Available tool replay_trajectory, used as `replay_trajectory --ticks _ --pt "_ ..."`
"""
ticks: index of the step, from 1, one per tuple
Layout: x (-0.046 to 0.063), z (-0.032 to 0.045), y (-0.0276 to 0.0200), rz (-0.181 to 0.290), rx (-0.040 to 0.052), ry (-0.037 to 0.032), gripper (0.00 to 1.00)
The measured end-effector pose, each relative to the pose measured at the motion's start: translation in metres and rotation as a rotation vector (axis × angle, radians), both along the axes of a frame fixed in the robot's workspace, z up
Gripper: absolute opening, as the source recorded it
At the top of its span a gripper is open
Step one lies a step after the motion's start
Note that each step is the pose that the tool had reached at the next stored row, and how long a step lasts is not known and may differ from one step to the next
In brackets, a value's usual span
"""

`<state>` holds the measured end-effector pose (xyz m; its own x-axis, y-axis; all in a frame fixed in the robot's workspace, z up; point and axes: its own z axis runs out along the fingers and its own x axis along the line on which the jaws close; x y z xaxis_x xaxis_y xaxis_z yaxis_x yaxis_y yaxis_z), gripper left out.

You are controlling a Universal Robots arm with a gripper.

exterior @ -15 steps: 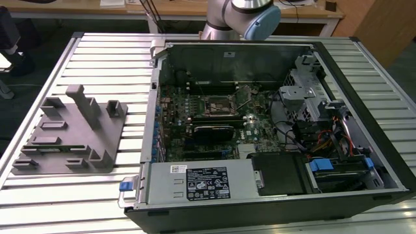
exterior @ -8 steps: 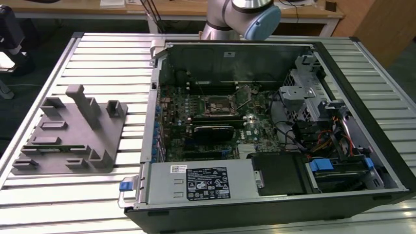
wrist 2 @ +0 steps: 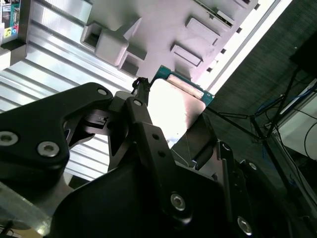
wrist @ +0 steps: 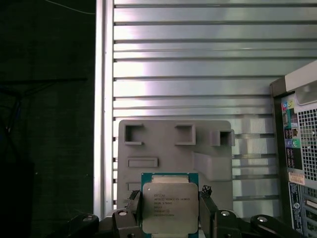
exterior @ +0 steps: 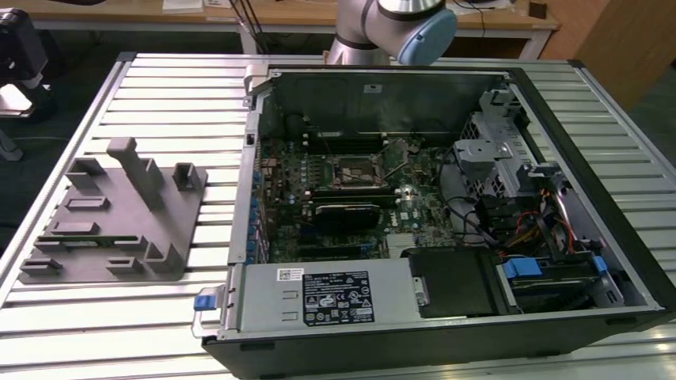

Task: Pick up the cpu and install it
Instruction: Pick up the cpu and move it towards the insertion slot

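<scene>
While the hand (wrist: 169, 197) is gripping the cpu (wrist: 170, 207) by two opposite edges, its fingers (wrist: 132, 199) are sitting narrow, pressed against the chip's green rim. The cpu is hanging clear above the grey fixture block (wrist: 173, 144), which is lying on the slatted tabletop (wrist: 198, 74). So I am judging the pick-up as done, with the whole install left to do.

Both wrist views are giving the grasp. The first wrist view is looking straight onto the silvery top of the chip, with the fixture's pockets beyond it and the computer case (wrist: 297, 148) at the edge. The second wrist view is catching the cpu (wrist 2: 173, 106) from the side, bright with glare, between the black linkages of the hand (wrist 2: 171, 119).

The exterior view is supplying the goal instead. There the open computer case (exterior: 591, 95) is lying beside the fixture block (exterior: 116, 214), and the socket (exterior: 354, 170) on the board is probably standing open and empty, though that is hard to make out. The arm (exterior: 391, 24) is rising behind the case.
</scene>
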<state>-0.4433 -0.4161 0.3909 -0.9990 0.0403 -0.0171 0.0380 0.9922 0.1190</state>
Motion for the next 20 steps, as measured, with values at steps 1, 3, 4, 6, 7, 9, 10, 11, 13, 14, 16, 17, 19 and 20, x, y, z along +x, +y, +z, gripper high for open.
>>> replay_trajectory --ticks 1,3,4,6,7,9,10,11,13,14,16,17,19,20 --pt "0.001 0.0000 0.0000 0.000 0.0000 0.0000 0.55" --pt "0.003 0.0000 0.0000 0.000 0.0000 0.0001 0.55" --pt "0.003 0.0000 0.0000 0.000 0.0000 0.0000 0.55" --pt "0.005 0.0000 0.0000 0.000 -0.0001 0.0001 0.55" --pt "0.006 0.0000 0.0000 0.000 0.0000 0.0001 0.55" --pt "0.007 0.0000 0.0000 0.000 0.0000 0.0000 0.55" --pt "0.008 0.0000 0.0000 0.000 0.0000 0.0000 0.55" --pt "0.009 0.0000 0.0000 0.000 0.0000 0.0000 0.55" --pt "0.011 0.0000 0.0000 0.000 0.0000 0.0001 0.55" --pt "0.011 0.0000 0.0000 0.000 0.0000 0.0000 0.55" --pt "0.013 0.0000 0.0000 0.000 0.0000 0.0001 0.55" --pt "0.014 0.0000 0.0000 0.000 0.0000 0.0000 0.55" --pt "0.016 0.0000 0.0000 0.000 0.0000 0.0001 0.55" --pt "0.017 0.0000 0.0001 0.000 -0.0001 0.0001 0.55"
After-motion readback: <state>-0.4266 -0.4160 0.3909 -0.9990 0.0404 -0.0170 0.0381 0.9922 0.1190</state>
